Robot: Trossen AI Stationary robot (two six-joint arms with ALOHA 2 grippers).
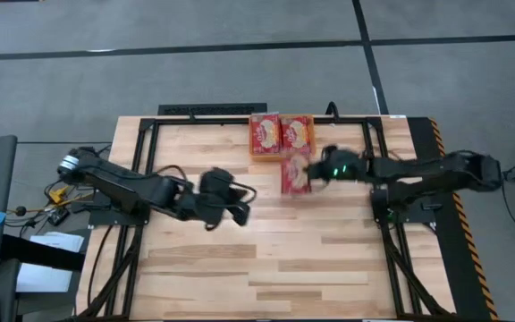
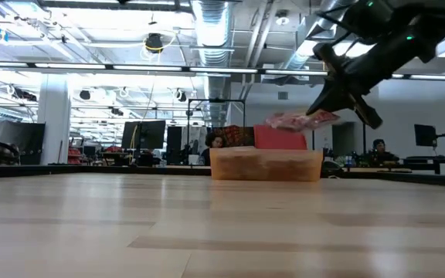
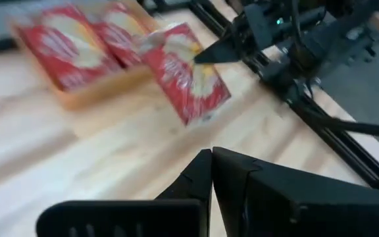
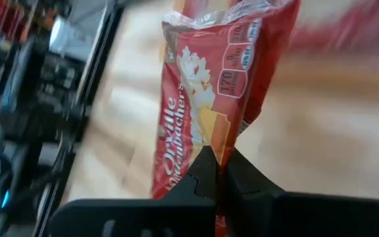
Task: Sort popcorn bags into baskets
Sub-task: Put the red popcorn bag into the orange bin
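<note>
The right gripper (image 1: 311, 173) has its two fingers (image 4: 206, 172) pressed together on the edge of a red popcorn bag (image 1: 295, 174), which hangs out ahead of the fingertips, clear of the table (image 1: 266, 259). In the low view that bag (image 2: 300, 120) lies nearly flat in the air, pinched at one end, just above the top edge of the orange basket (image 2: 266, 165) and a little off to one side of it. From above, the held bag sits just on the near side of the basket (image 1: 281, 154), beside its wall and not inside it. Two more bags (image 1: 281, 132) lie side by side in the basket, filling its width. In the right wrist view the bag's cream printed centre and red border stretch away from the fingertips, with its silvery seam at the far end. The left gripper (image 1: 238, 213) hangs over the bare wood, well apart from the basket, its fingers (image 3: 202, 181) shut against each other with nothing between them. Ahead of those fingertips, the left wrist view shows the held bag (image 3: 186, 72) and, beyond it, the basket's bags (image 3: 77, 43).
</note>
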